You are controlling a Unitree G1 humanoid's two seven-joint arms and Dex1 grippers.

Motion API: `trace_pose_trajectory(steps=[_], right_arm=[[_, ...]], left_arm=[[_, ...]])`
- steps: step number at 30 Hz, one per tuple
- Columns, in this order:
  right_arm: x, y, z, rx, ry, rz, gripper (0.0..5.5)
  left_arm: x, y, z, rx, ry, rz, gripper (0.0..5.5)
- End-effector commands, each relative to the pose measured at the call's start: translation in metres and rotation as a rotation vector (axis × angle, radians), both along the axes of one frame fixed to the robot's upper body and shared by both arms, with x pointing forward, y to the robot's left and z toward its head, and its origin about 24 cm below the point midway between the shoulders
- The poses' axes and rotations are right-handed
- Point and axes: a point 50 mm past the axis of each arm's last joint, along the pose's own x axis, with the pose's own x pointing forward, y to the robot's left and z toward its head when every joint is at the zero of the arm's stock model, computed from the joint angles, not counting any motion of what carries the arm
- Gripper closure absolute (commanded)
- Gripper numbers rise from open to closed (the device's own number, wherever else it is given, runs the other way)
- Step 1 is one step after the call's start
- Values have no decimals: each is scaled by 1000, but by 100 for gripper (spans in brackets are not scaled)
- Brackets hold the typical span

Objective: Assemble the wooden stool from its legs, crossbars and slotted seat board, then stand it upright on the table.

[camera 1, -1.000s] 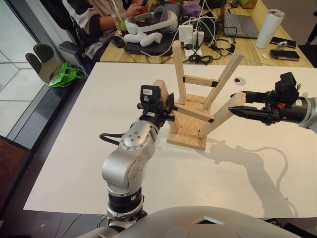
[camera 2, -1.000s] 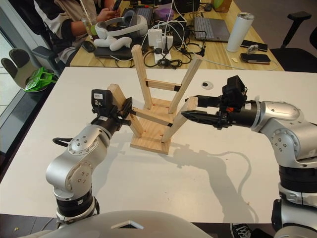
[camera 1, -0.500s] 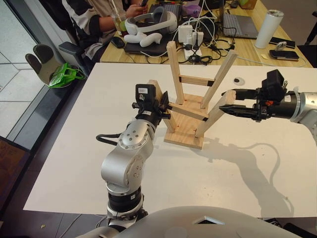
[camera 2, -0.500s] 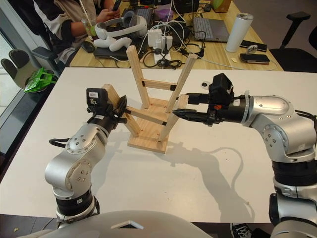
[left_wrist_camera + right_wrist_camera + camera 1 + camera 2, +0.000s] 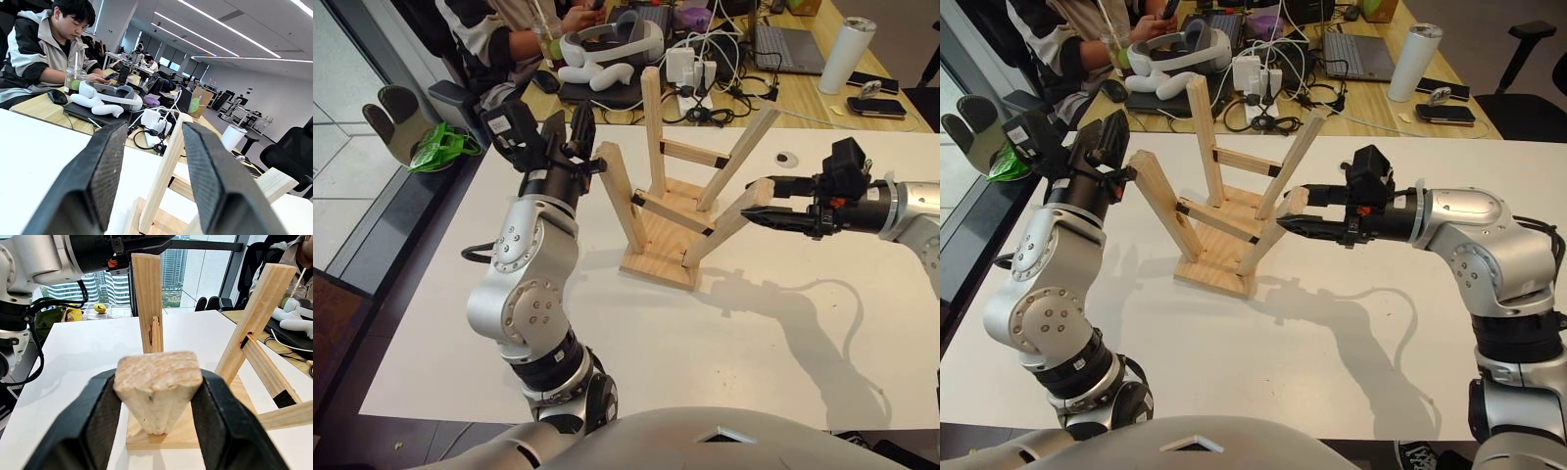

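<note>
Pale wood stool lay upside down mid-table, closer to the far edge than the near one. Seat board was down on the white table, all four legs pointing up and splayed outward. Two crossbars were fitted: one between the near pair of legs, one between the far pair.

Right gripper came in level from the table's right side. Its black fingers were clamped on the free end of the near right leg, one finger on each side of the end grain.

Left gripper was held high over the far left part of the table, just beside the top of the near left leg. Its fingers were partly open with nothing between them. I could not tell whether they touched that leg. From the left wrist camera, the far left leg showed through the gap, farther off.

A cluttered desk stood beyond the far edge.
</note>
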Motion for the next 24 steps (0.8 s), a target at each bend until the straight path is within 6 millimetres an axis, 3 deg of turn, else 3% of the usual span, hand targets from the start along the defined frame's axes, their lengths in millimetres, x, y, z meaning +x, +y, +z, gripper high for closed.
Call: trace_pose_trajectory(steps=[1,10,18,20,24], right_arm=[[6,-3,-8,3,65,-76,348],[15,1,2,64,27,-111,348],[9,3,-2,4,37,-33,348],[7,3,-6,-20,41,-21,348],[6,7,-13,-63,35,3,348]], left_arm=[[-1,-1,-1,-13,12,-3,343],[1,2,-4,-2,30,8,343],[2,-2,-2,30,19,-6,343],[14,3,14,57,-37,-5,343],[39,4,71,134,-228,-48,343]])
